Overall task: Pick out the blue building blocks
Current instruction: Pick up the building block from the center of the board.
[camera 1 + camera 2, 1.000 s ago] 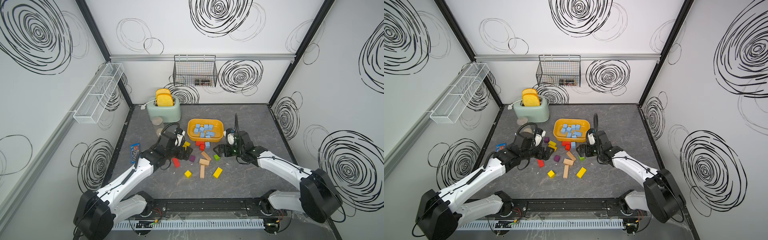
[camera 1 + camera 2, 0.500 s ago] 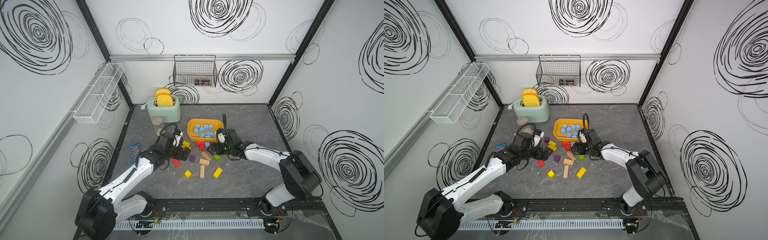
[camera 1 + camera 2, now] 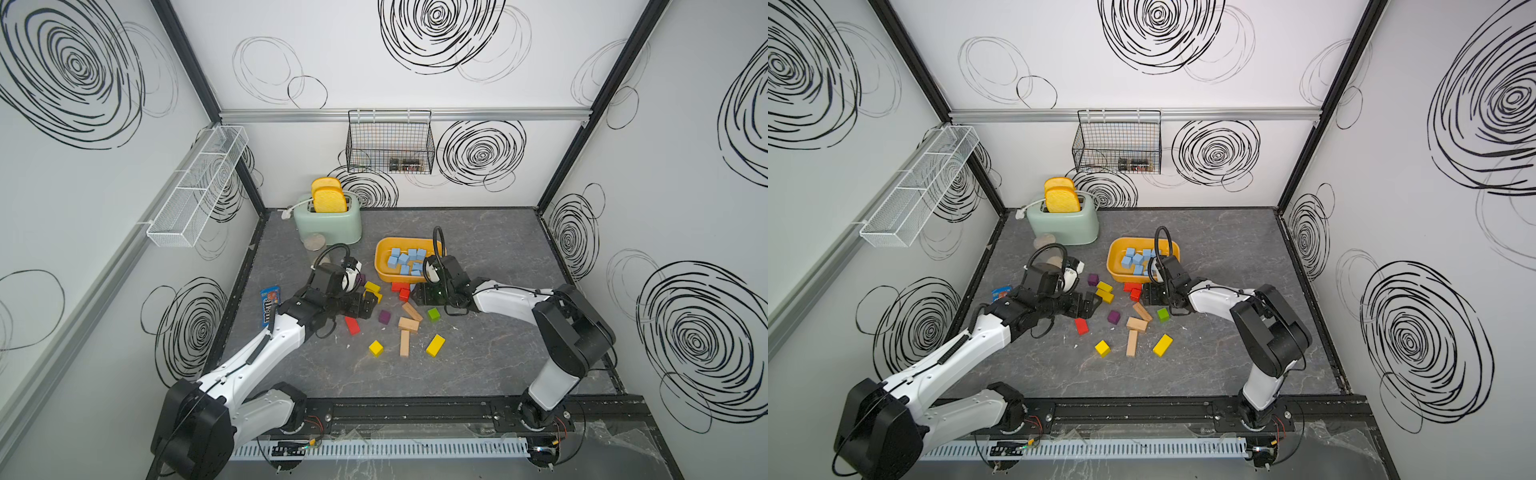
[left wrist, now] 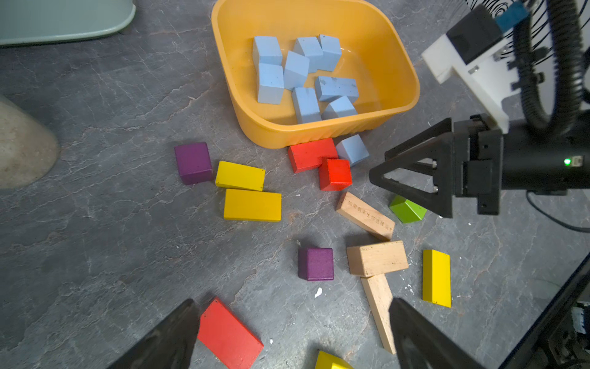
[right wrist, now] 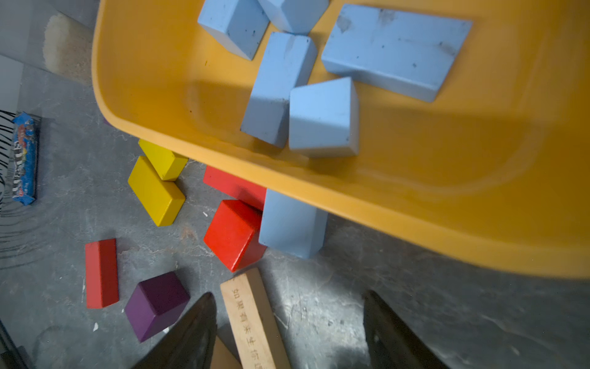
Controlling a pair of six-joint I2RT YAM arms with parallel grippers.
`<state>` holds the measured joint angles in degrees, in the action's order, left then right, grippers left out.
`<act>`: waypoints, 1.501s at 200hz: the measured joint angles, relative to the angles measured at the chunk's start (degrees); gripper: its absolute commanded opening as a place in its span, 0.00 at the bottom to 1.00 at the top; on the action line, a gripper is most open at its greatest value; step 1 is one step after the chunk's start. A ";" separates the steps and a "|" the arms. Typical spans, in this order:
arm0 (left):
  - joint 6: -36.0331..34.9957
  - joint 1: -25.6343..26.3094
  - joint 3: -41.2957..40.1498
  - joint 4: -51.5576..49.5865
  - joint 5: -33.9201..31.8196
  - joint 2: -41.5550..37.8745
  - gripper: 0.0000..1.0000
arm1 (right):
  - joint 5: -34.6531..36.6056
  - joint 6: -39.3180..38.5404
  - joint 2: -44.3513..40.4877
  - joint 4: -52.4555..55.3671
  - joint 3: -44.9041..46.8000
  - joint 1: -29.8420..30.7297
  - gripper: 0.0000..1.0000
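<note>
The right gripper (image 5: 287,297) is seen with its fingers spread apart and nothing pinched between them. One finger stands just beside a wooden block (image 5: 252,319), which is not held. The left gripper (image 4: 292,302) is likewise held wide and empty, low over the near side of the pile.

Within the last second the right arm has been swung in from the right of the pile, so that its fingers are now aimed at the front of the yellow tub (image 4: 319,132). The left arm has hardly been moved.

Just beyond the right fingers, one blue block (image 5: 292,223) is left on the table (image 3: 478,365). It is wedged against the tub's outer wall, partly under the rim, and is touched on one side by a red cube (image 5: 233,233), with a red brick (image 5: 233,185) behind that. Further on, the other blue blocks (image 4: 300,73) are heaped inside the tub. At the back a toaster (image 3: 328,224) is left standing, clear of the work.

No other blue block is seen outside the tub, so the task is judged nearly finished, with this last piece now being approached. The tight spot is judged awkward: the red cube may be caught in the grip, or the tub pushed, unless the fingers are set astride the blue block alone.
</note>
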<state>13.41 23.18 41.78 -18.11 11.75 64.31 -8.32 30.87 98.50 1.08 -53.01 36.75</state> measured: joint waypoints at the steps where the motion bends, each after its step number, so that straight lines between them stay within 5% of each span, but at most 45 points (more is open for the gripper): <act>1: 0.00 0.00 0.00 0.00 0.02 0.02 0.96 | 0.04 0.00 0.04 -0.02 -0.04 0.00 0.69; 171: -1.88 -3.10 -0.22 -0.52 1.40 0.04 0.96 | 13.25 4.81 7.06 1.20 -6.95 3.34 0.56; 300: -1.86 -3.10 -0.22 -1.42 1.97 -0.09 0.96 | 15.32 5.75 7.76 1.20 -7.06 4.72 0.63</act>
<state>11.55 20.08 41.56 -19.53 13.72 64.23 7.01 36.62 106.26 2.28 -60.07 41.47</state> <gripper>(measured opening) 0.960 0.626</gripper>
